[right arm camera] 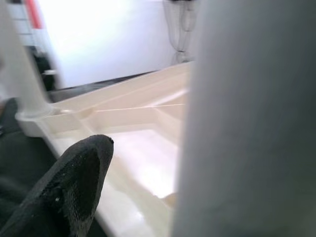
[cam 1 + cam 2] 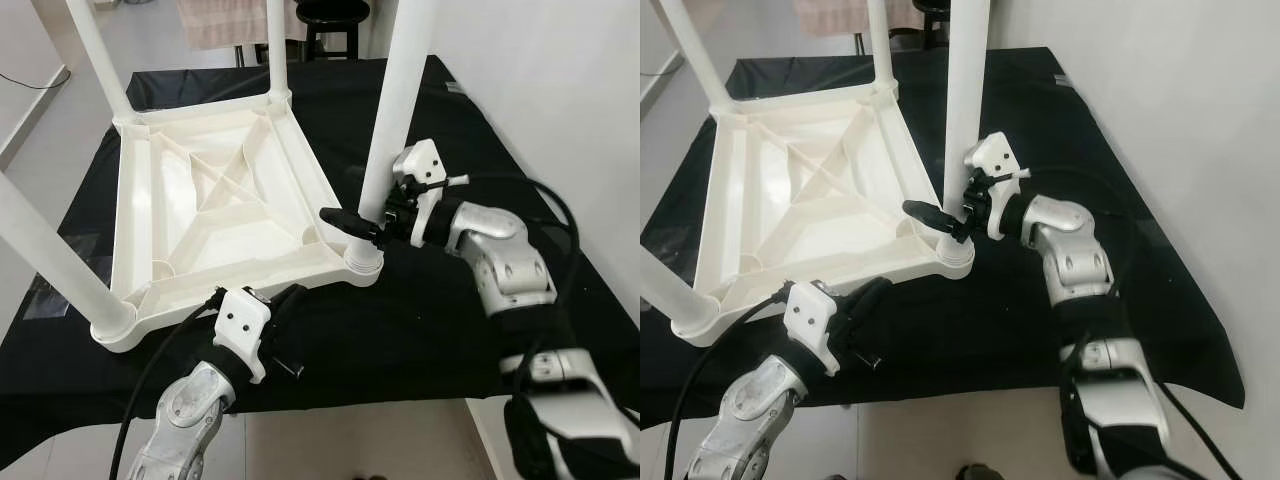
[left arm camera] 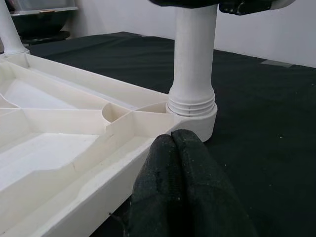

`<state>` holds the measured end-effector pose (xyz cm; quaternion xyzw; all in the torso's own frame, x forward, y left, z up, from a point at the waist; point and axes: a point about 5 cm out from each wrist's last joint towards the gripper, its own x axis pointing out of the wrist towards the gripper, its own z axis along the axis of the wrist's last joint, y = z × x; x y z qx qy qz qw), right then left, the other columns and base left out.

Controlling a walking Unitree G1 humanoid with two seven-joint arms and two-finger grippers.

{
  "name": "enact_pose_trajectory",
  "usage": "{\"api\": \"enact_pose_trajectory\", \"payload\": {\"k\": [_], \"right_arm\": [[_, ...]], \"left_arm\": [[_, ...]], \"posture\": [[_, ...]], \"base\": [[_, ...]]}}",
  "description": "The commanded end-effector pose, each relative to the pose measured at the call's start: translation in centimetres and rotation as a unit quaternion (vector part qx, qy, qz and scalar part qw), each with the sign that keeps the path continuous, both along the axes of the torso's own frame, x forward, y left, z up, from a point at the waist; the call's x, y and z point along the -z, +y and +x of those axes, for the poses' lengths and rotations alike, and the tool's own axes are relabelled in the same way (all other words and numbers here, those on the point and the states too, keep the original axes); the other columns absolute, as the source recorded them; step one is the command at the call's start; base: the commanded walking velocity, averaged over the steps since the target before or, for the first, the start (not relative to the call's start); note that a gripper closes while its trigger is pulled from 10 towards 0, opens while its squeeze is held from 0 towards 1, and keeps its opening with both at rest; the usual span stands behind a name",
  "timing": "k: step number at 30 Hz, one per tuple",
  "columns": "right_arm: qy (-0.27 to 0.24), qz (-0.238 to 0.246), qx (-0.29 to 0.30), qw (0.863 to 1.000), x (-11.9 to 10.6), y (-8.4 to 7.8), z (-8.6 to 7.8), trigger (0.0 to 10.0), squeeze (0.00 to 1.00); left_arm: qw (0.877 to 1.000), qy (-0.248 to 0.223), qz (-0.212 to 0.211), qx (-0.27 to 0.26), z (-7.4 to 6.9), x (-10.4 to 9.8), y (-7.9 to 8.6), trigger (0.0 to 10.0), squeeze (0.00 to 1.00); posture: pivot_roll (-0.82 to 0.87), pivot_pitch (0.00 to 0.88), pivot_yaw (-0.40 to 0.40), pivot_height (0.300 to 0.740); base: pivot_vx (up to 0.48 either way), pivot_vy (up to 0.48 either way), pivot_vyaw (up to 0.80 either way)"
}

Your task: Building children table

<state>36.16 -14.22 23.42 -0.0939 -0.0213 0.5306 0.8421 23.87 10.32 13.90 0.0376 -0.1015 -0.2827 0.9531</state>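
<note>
Right end effector (image 2: 352,226) around table leg (image 2: 398,90)

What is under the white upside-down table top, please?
A black cloth lies under the table top, spreading out around it. What the cloth rests on is covered.

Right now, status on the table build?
Right tool open around near-right leg just above its socket. Left tool shut, at tabletop near edge. Four legs seated. Nothing obstructing.

Black-draped surface (image 2: 440,310) under an upturned white children table (image 2: 215,215)
</note>
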Motion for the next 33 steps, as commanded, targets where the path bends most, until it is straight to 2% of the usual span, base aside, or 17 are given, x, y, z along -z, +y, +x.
{"api": "enact_pose_trajectory", "payload": {"k": [1, 3, 4, 5, 15, 21, 22, 24, 25, 26, 27, 28, 30, 31, 33], "right_arm": [[0.019, -0.006, -0.023, 1.0, 0.7, 0.1, 0.1, 10.0, 0.0], [0.037, -0.002, -0.028, 0.999, 1.4, 0.1, 0.4, 10.0, 0.0], [0.045, 0.001, -0.031, 0.999, 1.7, 0.1, 0.5, 5.3, 0.0], [0.049, 0.003, -0.031, 0.998, 2.0, 0.1, 0.6, 0.0, 0.0], [0.041, 0.015, -0.016, 0.999, 2.0, -0.3, 1.1, 0.0, 0.0], [0.017, -0.005, 0.028, 0.999, 2.9, -1.3, 1.0, 0.0, 0.0], [0.018, -0.009, 0.057, 0.998, 3.5, -1.2, 0.9, 0.0, 0.0], [0.012, -0.039, 0.13, 0.991, 5.4, -0.3, 0.3, 0.0, 0.0], [0.012, -0.039, 0.13, 0.991, 5.4, -0.3, 0.3, 0.0, 0.0], [0.023, 0.014, 0.267, 0.963, 6.8, 1.0, -0.3, 0.0, 0.0], [0.054, 0.035, 0.321, 0.945, 8.7, 2.3, -2.0, 0.0, 0.0], [0.054, 0.035, 0.321, 0.945, 8.7, 2.3, -2.0, 0.0, 0.0], [0.014, 0.005, 0.337, 0.941, 9.1, 4.1, -3.9, 0.0, 0.0], [0.012, 0.017, 0.316, 0.948, 8.6, 4.3, -3.6, 0.0, 0.0], [0.012, 0.032, 0.312, 0.949, 8.1, 4.2, -3.1, 0.0, 0.0]], "left_arm": [[1.0, 0.011, 0.001, 0.005, -0.2, 0.6, -0.2, 10.0, 0.0], [1.0, 0.007, 0.005, 0.004, -0.1, 0.6, -0.4, 10.0, 0.0], [1.0, 0.005, 0.005, 0.005, -0.1, 0.6, -0.5, 10.0, 0.0], [1.0, 0.004, 0.006, 0.005, -0.1, 0.6, -0.5, 10.0, 0.0], [1.0, 0.004, 0.004, 0.007, -0.1, 0.5, -0.5, 10.0, 0.0], [1.0, 0.005, 0.004, 0.008, -0.1, 0.5, -0.3, 10.0, 0.0], [1.0, 0.005, 0.004, 0.009, -0.1, 0.5, -0.3, 10.0, 0.0], [1.0, 0.004, 0.005, 0.009, -0.1, 0.5, -0.1, 10.0, 0.0], [1.0, 0.004, 0.005, 0.009, -0.1, 0.5, -0.1, 10.0, 0.0], [1.0, 0.004, 0.005, 0.009, -0.1, 0.4, 0.0, 10.0, 0.0], [1.0, 0.004, 0.006, 0.009, 0.0, 0.4, 0.1, 10.0, 0.0], [1.0, 0.004, 0.006, 0.009, 0.0, 0.4, 0.1, 10.0, 0.0], [1.0, 0.003, 0.008, 0.009, 0.1, 0.4, 0.2, 10.0, 0.0], [1.0, 0.004, 0.008, 0.009, 0.1, 0.4, 0.3, 10.0, 0.0], [1.0, 0.004, 0.008, 0.009, 0.2, 0.4, 0.3, 10.0, 0.0]], "posture": [[0.03, 0.107, -0.027, 0.74], [0.03, 0.108, -0.03, 0.74], [0.03, 0.108, -0.03, 0.74], [0.03, 0.108, -0.032, 0.74], [0.01, 0.118, -0.021, 0.74], [0.0, 0.124, -0.019, 0.74], [-0.01, 0.13, -0.016, 0.74], [-0.01, 0.132, -0.018, 0.74], [-0.01, 0.132, -0.018, 0.74], [-0.01, 0.137, -0.015, 0.74], [-0.01, 0.142, -0.003, 0.74], [-0.01, 0.142, -0.003, 0.74], [-0.01, 0.137, 0.006, 0.74], [-0.03, 0.133, 0.016, 0.74], [-0.03, 0.132, 0.017, 0.74]], "base": [[0.0, 0.0, 0.0], [0.0, 0.0, 0.0], [0.0, 0.0, 0.0], [0.0, 0.0, 0.0], [0.0, 0.0, 0.0], [0.0, 0.0, 0.0], [0.0, 0.0, 0.0], [0.0, 0.0, 0.0], [0.0, 0.0, 0.0], [0.0, 0.0, 0.0], [0.0, 0.0, 0.0], [0.0, 0.0, 0.0], [0.0, 0.0, 0.0], [0.0, 0.0, 0.0], [0.0, 0.0, 0.0]]}}
